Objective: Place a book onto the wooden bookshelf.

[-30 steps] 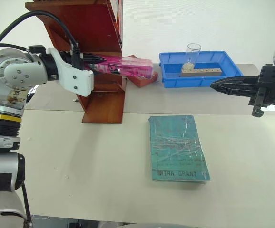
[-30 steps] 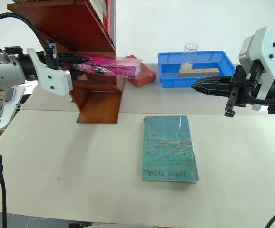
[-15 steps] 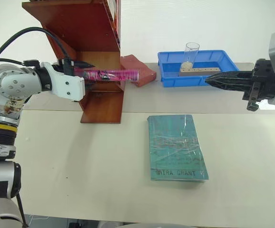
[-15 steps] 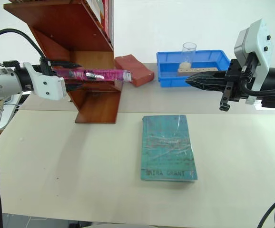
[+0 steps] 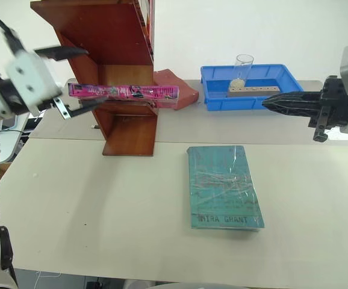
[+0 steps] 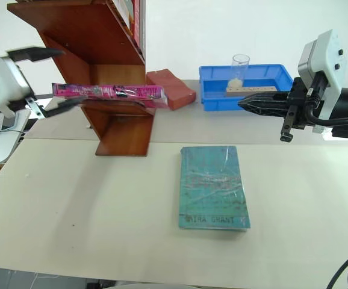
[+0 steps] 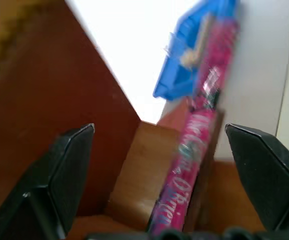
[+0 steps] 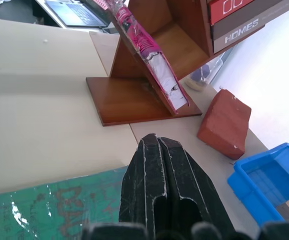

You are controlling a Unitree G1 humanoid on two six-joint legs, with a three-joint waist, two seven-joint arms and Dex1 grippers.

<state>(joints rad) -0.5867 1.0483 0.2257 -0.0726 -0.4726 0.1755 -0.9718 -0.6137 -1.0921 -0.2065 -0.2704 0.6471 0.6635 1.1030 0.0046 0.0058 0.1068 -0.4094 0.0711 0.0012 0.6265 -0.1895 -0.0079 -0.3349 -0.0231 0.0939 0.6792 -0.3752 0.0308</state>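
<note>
The left gripper (image 5: 65,81) has let go of the book (image 5: 123,91): a second ago its black fingers were clamped on the pink paperback's near end, and now they stand wide apart, one above and one below the level of the book, with the hand drawn back from the wooden bookshelf (image 5: 111,45) and rolled at the wrist. The book has also turned in that time, from lying cover-up and angled to showing only its thin edge. It now lies across the lower tier of the shelf unit, roughly level, one end sticking out past the shelf's side toward the open fingers, the other reaching toward the red brick-like block (image 5: 177,85). In the left wrist view the pink spine (image 7: 194,150) runs up between the two spread fingers (image 7: 67,170), apart from both. Judged from this, the placing is essentially done and the book seems to rest on the shelf unaided, though it overhangs and whether it sits securely cannot be told. The right gripper (image 5: 269,103) hangs well apart from all this, over the near edge of the blue tray (image 5: 216,90), its fingers pressed together on nothing. The teal book (image 5: 224,186) lies flat on the table (image 5: 102,211), untouched.
</note>
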